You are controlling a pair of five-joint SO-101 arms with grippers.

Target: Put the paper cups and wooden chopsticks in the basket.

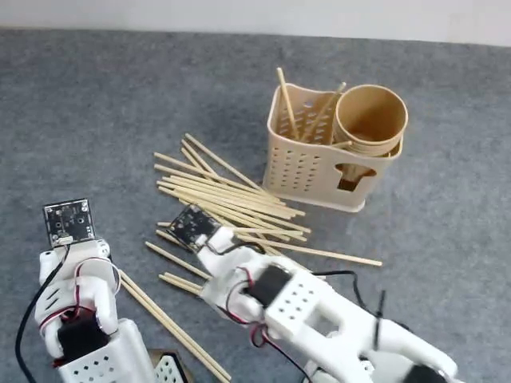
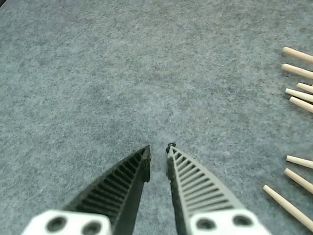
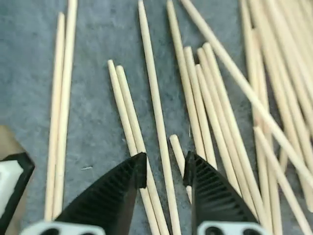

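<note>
High view: basket (image 1: 307, 171) toward the desk's (image 1: 112, 112) far edge holds paper cups (image 1: 371, 120); wooden chopsticks (image 1: 231, 193) lie loose mid-desk; right pincer (image 3: 165, 171) narrowly parted over them, gripping nothing; left pincer (image 2: 158, 149) narrow, empty, over bare desk.

Two white plastic arms with dark, ribbed fingers

The left arm (image 1: 88, 279) and right arm (image 1: 319, 315) have white shells, some panels dotted with small holes, with black motors (image 1: 271, 283) in the joints and red and black cables (image 1: 339, 274) looping past them. Each wrist carries a small dark circuit board (image 1: 69, 221). The left gripper (image 2: 158, 147) and right gripper (image 3: 164, 164) have pointed fingers (image 2: 122, 181) on white bases with screw holes.
</note>
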